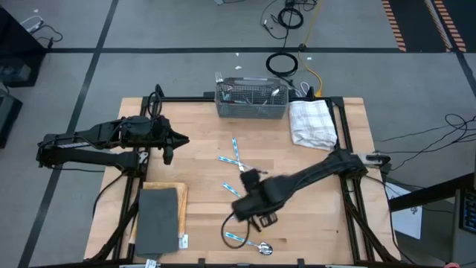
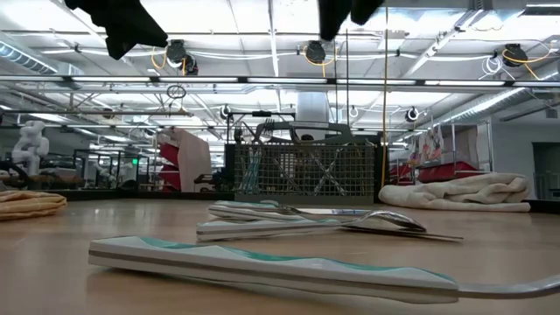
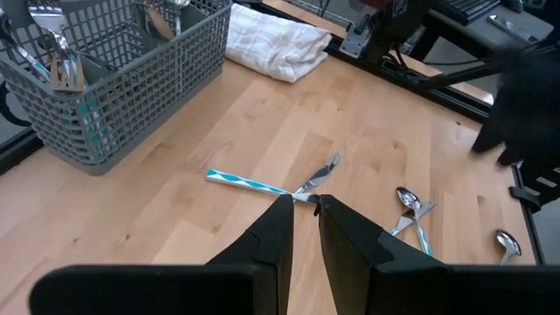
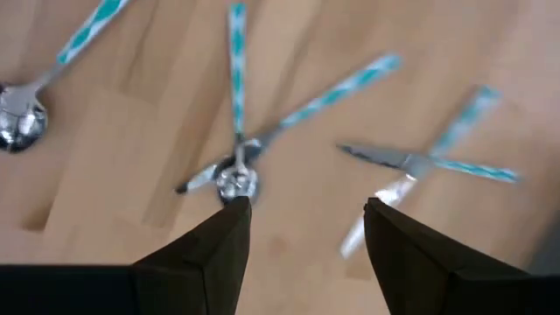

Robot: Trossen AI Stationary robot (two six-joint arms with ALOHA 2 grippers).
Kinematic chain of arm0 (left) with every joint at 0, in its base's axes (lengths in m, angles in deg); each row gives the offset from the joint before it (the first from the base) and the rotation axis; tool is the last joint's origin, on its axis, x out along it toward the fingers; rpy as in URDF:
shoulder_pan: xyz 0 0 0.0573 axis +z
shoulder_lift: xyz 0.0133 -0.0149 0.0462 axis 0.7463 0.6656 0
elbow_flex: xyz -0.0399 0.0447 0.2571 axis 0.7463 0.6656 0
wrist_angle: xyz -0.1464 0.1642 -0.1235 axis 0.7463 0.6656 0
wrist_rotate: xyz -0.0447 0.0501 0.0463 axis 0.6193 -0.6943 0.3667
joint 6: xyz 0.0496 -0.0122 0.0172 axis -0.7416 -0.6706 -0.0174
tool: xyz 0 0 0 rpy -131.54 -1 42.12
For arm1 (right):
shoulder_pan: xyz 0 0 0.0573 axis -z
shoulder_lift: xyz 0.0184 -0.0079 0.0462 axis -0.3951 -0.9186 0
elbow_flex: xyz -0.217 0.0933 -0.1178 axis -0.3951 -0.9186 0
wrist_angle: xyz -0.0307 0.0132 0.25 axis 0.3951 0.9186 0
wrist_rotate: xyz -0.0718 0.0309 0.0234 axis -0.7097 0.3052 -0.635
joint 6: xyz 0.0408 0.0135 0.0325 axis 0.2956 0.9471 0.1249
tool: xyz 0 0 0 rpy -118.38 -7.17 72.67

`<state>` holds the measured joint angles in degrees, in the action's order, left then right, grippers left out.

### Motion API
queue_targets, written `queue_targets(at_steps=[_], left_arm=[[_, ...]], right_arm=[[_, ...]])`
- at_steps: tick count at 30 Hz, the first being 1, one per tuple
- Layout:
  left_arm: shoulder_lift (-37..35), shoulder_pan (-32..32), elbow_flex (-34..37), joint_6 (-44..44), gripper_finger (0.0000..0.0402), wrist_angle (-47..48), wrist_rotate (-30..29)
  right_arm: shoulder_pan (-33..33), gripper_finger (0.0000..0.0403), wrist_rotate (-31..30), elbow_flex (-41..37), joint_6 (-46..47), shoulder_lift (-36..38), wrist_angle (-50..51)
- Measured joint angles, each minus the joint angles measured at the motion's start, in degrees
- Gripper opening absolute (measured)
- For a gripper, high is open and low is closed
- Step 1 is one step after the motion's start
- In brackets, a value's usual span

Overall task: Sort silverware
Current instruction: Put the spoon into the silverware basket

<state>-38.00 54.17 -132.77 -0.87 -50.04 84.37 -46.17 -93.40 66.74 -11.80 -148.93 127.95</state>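
Observation:
Several pieces of silverware (image 1: 232, 159) with blue-and-white handles lie flat on the wooden table, some crossed, and one more (image 1: 249, 243) lies near the near edge. More pieces stand in the grey mesh caddy (image 1: 251, 100) at the far edge. My right gripper (image 1: 256, 216) hovers open above the table's middle. In its wrist view a spoon's bowl (image 4: 236, 182) lies just past one finger (image 4: 223, 236), and a knife (image 4: 376, 156) lies past the other. My left gripper (image 1: 169, 152) waits over the left side with only a narrow gap (image 3: 304, 206) between its fingers.
A white folded towel (image 1: 312, 123) lies at the far right beside the caddy. A dark grey slab (image 1: 158, 219) rests on a wooden board at the near left. In the low view one handle (image 2: 262, 267) lies close to the near edge.

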Motion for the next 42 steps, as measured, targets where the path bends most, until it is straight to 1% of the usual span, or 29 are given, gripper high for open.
queue_targets(at_steps=[5, 8, 14, 16, 18, 23, 25, 29, 30, 32, 34, 36, 37, 42], left_arm=[[0.00, -0.01, 0.00, 0.02, 0.0063, 0.03, 0.00], [0.00, 0.01, -0.02, 0.04, 0.0063, 0.08, 0.00], [0.00, -0.01, -0.02, 0.07, 0.0063, 0.46, 0.02], [0.00, -0.01, -0.02, 0.07, 0.0063, 1.51, 0.02], [0.00, -0.01, -0.02, 0.09, 0.0063, 2.55, 0.04], [0.00, -0.03, -0.02, 0.09, 0.0063, 4.90, 0.37], [0.00, -0.03, -0.02, 0.10, 0.0063, 5.37, 0.37], [0.00, -0.03, -0.02, 0.02, 0.0063, 6.10, 0.37], [0.00, -0.03, -0.02, 0.02, 0.0063, 6.11, 0.37], [0.00, -0.03, -0.02, 0.00, 0.0063, 6.14, 0.35], [0.00, -0.03, -0.02, -0.17, 0.0063, 6.17, 0.35], [0.00, -0.03, -0.02, -0.40, 0.0063, 6.13, 0.35], [0.00, -0.03, -0.02, -0.44, 0.0063, 6.13, 0.35], [0.00, -0.03, -0.02, -0.48, 0.0063, 6.11, 0.33]], right_arm=[[-0.10, 0.0208, 5.78, 0.05, -3.25, -6.94, -5.38], [-0.02, 0.0208, 6.89, 0.03, -4.42, -9.65, -7.52], [0.90, 0.0208, 7.18, -0.94, -5.07, -12.19, -13.37], [1.17, 0.0208, 7.44, -2.45, -5.22, -12.71, -14.44], [1.40, 0.0208, 8.54, -5.13, -4.57, -12.57, -16.53], [1.46, 0.0208, 9.14, -11.71, -3.68, -12.18, -18.99], [1.49, 0.0208, 10.17, -14.25, -2.83, -12.11, -21.42], [1.53, 0.0201, 10.36, -19.17, 0.16, -11.36, -26.07], [1.51, 0.0192, 10.46, -20.35, 1.06, -11.34, -27.15], [1.48, 0.0157, 10.54, -21.93, 2.49, -11.22, -28.62], [1.31, 0.0103, 10.60, -22.77, 2.86, -11.18, -29.27], [1.15, 0.0040, 11.02, -23.10, 2.90, -11.18, -29.38], [0.90, 0.0021, 11.02, -23.14, 2.93, -11.18, -29.45], [0.81, 0.0006, 10.43, -21.85, 5.48, -11.40, -28.89]])
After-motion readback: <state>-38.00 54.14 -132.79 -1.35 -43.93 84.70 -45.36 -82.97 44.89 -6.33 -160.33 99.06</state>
